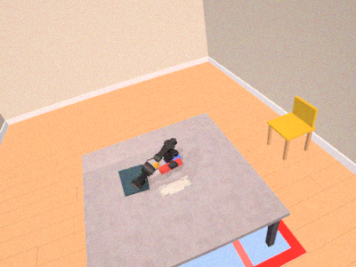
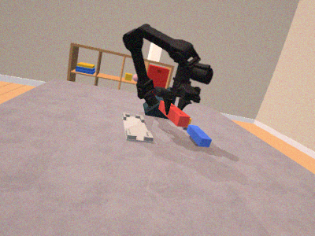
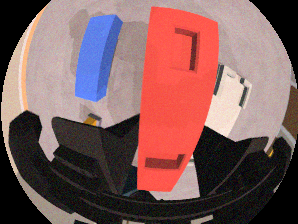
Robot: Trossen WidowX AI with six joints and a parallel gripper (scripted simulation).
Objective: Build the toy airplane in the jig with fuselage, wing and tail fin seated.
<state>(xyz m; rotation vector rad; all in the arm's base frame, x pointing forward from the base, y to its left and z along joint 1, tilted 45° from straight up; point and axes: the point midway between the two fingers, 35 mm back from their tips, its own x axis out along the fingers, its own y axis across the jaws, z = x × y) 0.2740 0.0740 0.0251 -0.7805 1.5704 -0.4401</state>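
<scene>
The red fuselage [image 1: 165,169] [image 2: 179,117] [image 3: 175,100] is held raised above the table, its two sockets facing the wrist camera. My gripper [image 1: 173,165] [image 2: 173,109] [image 3: 167,135] is shut on it, one finger on each long side. The pale cradle jig [image 1: 175,187] [image 2: 136,127] [image 3: 226,105] lies empty on the table beside the held fuselage. The blue wing [image 1: 179,157] [image 2: 198,136] [image 3: 94,57] lies on the table on the other side. The yellow tail fin [image 1: 156,165] [image 2: 190,121] [image 3: 91,121] is partly hidden; its exact pose cannot be told.
The arm's base stands on a dark plate [image 1: 126,182] on the grey table [image 1: 133,222] [image 2: 98,177]. The arm reaches over the tail fin's side. A yellow chair [image 1: 291,125] and a shelf [image 2: 99,63] stand away from the table.
</scene>
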